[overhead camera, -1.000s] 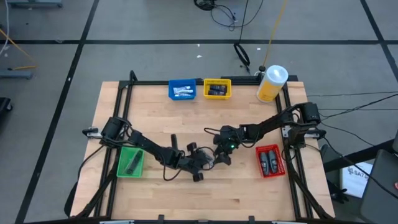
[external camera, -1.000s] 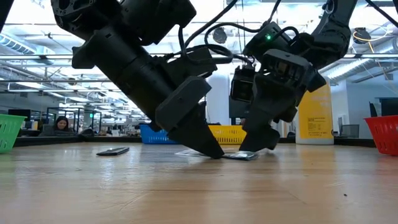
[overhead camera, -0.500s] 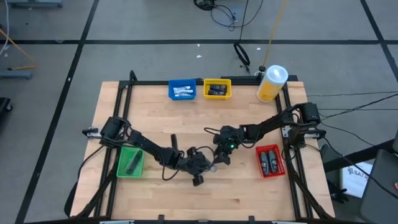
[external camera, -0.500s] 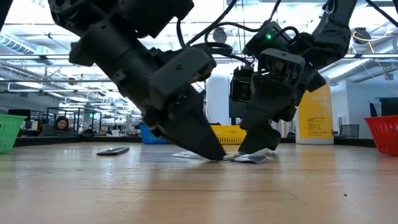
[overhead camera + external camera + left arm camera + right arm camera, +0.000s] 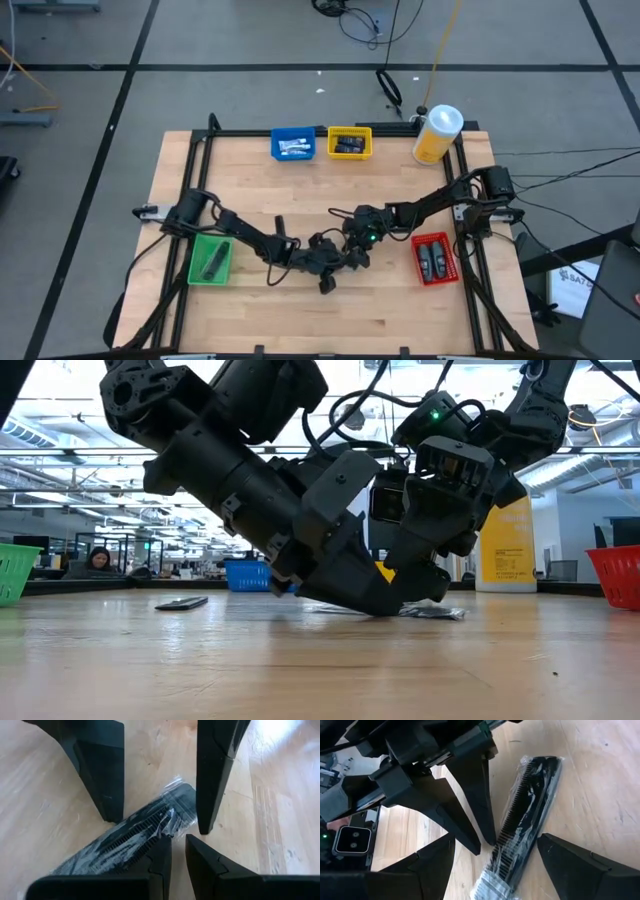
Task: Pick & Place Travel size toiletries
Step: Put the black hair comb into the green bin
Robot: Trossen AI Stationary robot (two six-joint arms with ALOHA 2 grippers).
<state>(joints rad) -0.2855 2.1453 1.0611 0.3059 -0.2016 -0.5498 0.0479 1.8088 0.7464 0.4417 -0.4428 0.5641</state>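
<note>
Wooden tabletop framed by black rails is sitting on a grey tiled floor, seen from above. Going left to right: a green bin point(image 5: 210, 260) near the left edge is holding a dark item, and a dark item point(image 5: 181, 602) is lying loose on the wood. The left gripper point(image 5: 335, 262) is reaching low to the table's middle, its fingers point(image 5: 162, 865) nearly closed and touching a black comb point(image 5: 135, 832) in a clear wrapper, not gripping it. The right gripper point(image 5: 356, 250) is held still just above the table beside it, fingers point(image 5: 572, 862) spread wide, straddling the same comb, which is lying flat on the wood. Along the far edge a blue bin point(image 5: 293, 144) and a yellow bin point(image 5: 349, 143) are each holding small items, with a yellow canister point(image 5: 437, 134) to their right. A red bin point(image 5: 433, 257) near the right edge is holding two dark pieces.

Sorting looks well advanced: every bin has something in it, while the comb and the loose item are waiting. Both arms are crowding the comb, so the overhead view is hiding it. Bin contents are too small to identify.
</note>
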